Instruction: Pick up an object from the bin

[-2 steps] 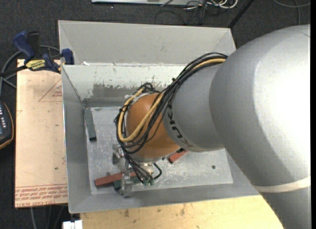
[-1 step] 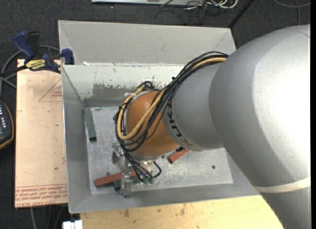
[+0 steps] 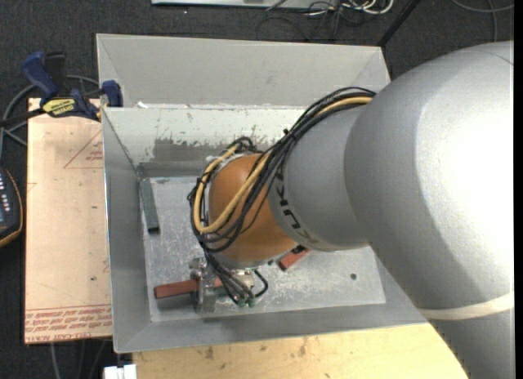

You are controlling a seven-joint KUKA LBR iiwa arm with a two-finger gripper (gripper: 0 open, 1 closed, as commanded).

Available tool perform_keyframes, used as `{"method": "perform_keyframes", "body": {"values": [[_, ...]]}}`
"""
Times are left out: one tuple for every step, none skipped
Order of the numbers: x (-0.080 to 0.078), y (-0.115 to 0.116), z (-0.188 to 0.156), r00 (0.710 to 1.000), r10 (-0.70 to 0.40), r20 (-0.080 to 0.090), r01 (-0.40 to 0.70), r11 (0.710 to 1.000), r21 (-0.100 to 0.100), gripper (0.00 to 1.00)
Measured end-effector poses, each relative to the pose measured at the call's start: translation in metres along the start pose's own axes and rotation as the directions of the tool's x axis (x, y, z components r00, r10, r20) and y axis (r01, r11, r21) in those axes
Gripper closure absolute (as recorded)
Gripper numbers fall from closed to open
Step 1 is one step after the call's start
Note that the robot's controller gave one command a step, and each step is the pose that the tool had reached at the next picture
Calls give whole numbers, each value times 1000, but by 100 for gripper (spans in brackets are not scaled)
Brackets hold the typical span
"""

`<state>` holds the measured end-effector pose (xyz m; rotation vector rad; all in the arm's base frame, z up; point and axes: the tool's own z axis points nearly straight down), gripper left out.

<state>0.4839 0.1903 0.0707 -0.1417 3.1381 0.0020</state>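
Note:
My gripper (image 3: pixel 206 287) is low in the bin near the front wall, under the orange wrist cover. A flat red-brown bar (image 3: pixel 171 291) lies on the bin floor just to its left, and the bar's right end reaches the gripper's body. Whether the gripper holds the bar cannot be told, as the wrist hides that spot. A small red piece (image 3: pixel 290 260) pokes out from under the arm to the gripper's right.
A long grey bar (image 3: pixel 149 206) lies along the left wall, well away from the gripper. The arm and its cables cover the bin's middle and right side. The front wall stands close below the gripper.

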Motion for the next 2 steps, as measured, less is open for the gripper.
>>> {"method": "perform_keyframes", "body": {"values": [[0,0,-8,1000,2,1,-2,1000,0,100],[-2,1,-76,1000,3,7,-3,1000,-2,100]]}}
